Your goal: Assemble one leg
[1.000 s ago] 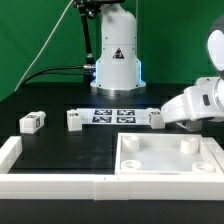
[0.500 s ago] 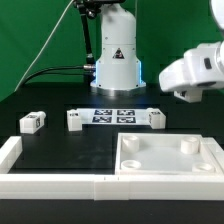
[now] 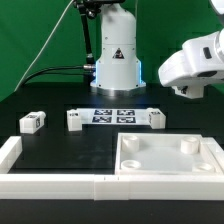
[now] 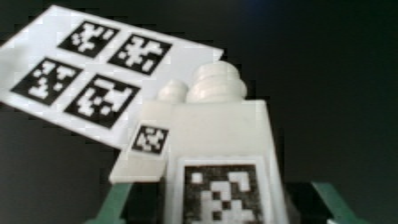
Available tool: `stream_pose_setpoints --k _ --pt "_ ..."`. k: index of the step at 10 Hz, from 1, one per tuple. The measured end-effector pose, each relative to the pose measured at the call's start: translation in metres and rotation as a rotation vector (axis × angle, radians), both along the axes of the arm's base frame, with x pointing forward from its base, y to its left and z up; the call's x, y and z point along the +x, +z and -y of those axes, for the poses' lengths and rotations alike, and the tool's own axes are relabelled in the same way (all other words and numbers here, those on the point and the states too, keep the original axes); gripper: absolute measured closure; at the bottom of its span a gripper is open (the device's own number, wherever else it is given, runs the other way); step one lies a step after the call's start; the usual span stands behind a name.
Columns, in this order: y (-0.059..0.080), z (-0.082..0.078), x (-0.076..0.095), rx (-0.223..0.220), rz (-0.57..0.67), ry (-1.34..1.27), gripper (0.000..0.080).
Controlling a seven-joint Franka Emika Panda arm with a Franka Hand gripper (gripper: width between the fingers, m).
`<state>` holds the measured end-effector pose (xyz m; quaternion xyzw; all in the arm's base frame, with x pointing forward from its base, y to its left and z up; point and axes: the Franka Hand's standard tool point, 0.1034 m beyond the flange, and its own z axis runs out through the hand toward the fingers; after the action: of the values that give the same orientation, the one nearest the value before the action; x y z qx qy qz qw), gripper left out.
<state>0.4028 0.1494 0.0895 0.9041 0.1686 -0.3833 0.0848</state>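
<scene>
Leg below wrist camera, peg end toward marker board

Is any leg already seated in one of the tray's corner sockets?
No: the tray shows only bare sockets, and of the four visible legs, three are on the table and one is in my gripper.

I see a black table carrying everything. Flat on it, near the robot's base, lies the marker board, white with several black-and-white tags. At the board's end on the exterior view's left stands one leg, just beside it; at the other end stands a second leg. A third leg sits apart, further to the exterior view's left. Nearer the camera rests the large white tray with round corner sockets. A white U-shaped rail runs along the front edge, touching the tray's side.
</scene>
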Motion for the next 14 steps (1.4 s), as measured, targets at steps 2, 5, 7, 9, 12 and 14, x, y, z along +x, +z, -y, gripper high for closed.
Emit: stream_pose_setpoints --k 2,5,7,9,12,14 --pt "0.002 0.0 0.001 0.064 0.175 0.001 0.0509" --pt "0.012 0.007 0.007 0.15 0.438 -0.068 0.0509" --pt "0.021 0.02 0.027 0.227 0.632 -0.245 0.0509" --pt "0.022 0.029 0.037 0.257 0.701 -0.259 0.0509" --pt "0.02 0.029 0.036 0.257 0.698 -0.257 0.0509" --pt "0.024 0.032 0.049 0.276 0.713 -0.23 0.0509"
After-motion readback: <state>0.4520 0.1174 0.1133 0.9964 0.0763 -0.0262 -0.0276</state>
